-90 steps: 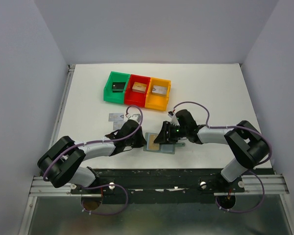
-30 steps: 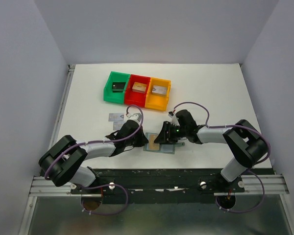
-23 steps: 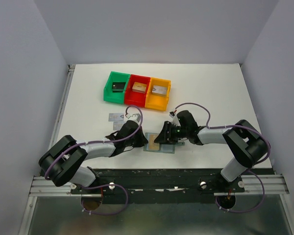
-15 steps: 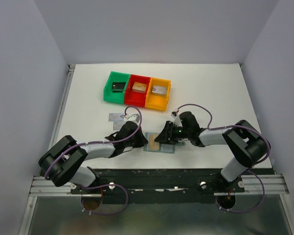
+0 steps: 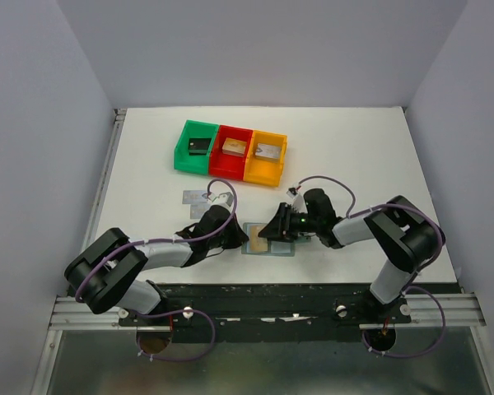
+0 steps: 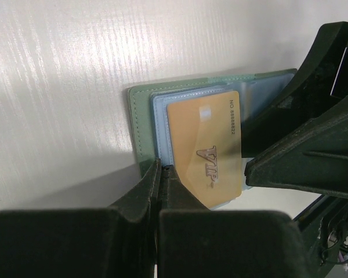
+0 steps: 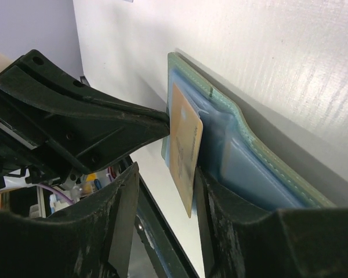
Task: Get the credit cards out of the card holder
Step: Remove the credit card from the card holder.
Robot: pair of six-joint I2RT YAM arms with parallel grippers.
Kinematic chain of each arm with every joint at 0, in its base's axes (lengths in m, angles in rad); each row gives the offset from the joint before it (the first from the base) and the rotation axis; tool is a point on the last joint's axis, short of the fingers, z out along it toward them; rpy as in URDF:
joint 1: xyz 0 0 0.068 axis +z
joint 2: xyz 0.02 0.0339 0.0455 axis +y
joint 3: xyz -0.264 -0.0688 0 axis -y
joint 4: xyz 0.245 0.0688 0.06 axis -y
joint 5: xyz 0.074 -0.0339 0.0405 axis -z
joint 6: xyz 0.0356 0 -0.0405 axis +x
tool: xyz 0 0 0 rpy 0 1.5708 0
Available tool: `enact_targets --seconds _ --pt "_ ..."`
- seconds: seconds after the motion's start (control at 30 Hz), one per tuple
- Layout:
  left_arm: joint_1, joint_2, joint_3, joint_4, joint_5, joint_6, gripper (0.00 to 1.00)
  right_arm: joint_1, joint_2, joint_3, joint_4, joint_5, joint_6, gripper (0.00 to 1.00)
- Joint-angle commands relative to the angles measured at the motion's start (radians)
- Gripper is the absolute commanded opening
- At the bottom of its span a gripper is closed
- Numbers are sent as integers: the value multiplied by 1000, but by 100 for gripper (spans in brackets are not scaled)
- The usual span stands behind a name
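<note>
The left gripper (image 6: 159,169), closed and empty, is pinning the card holder (image 6: 140,124) at 9 o'clock against sliding. From 3 o'clock, the right gripper (image 7: 167,171), jaws half-parted, is straddling 1 gold card (image 7: 185,153), unclamped.

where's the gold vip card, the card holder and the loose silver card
gold vip card (image 6: 206,150), left wrist view, middle of its face
card holder (image 6: 140,124), left wrist view, green outer edge
loose silver card (image 5: 195,197), top view, its centre

Bright, even light on the white table (image 5: 354,148); wrist views show streaky glare, soft shadow beside the card holder (image 6: 140,121), blurred foregrounds.
</note>
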Motion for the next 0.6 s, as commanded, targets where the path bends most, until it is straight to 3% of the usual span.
enact_targets --seconds 0.0,0.57 --pt "0 36 -44 -59 0 3 0 1 54 6 97 -61 17 50" --pt "-5 62 -56 9 41 -3 0 4 158 49 147 -144 32 50"
